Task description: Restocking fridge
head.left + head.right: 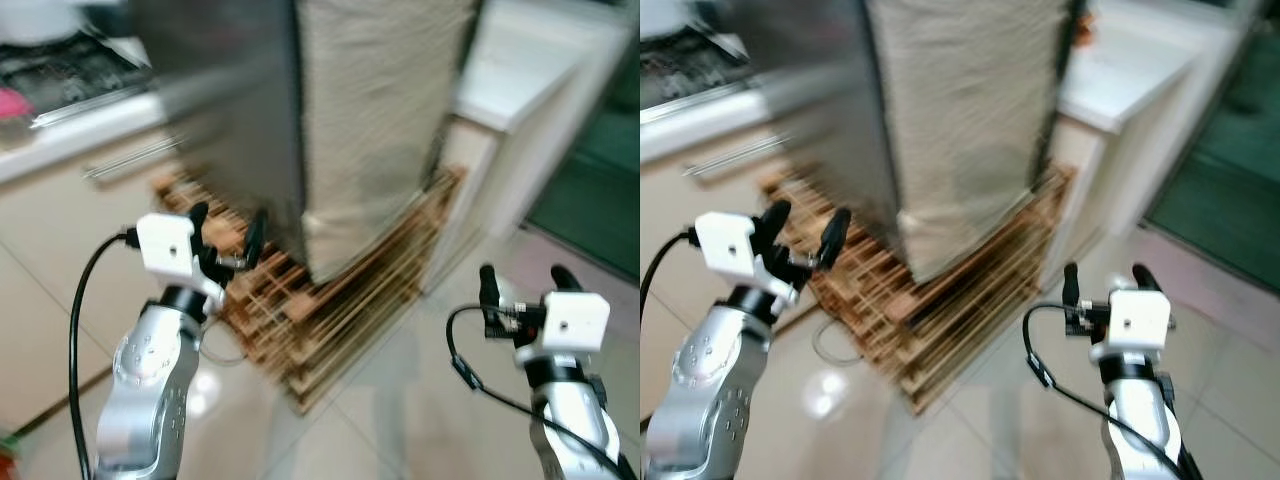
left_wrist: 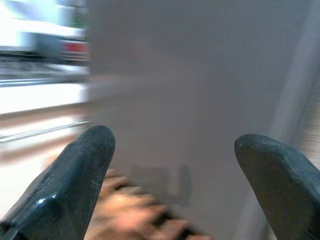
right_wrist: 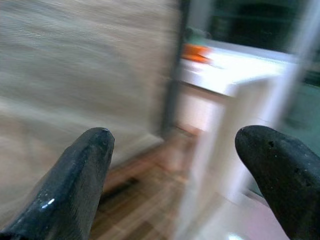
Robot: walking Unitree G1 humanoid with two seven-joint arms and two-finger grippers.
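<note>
Both grippers are raised in front of the robot with fingers spread wide and nothing between them: the left gripper (image 1: 226,232) is near the fridge's lower corner, the right gripper (image 1: 522,282) is over bare floor (image 1: 400,400), well apart from it. Straight ahead is the fridge (image 1: 240,110), a tall grey metal box with a beige woven cover over its side, set on a slatted wooden pallet (image 1: 330,300) between a counter (image 1: 70,130) and a white cabinet (image 1: 530,90). Blur hides any handle. Its door likely swings heavy and stiff, its smooth metal slippery, so the door's edge seems the best hold.
</note>
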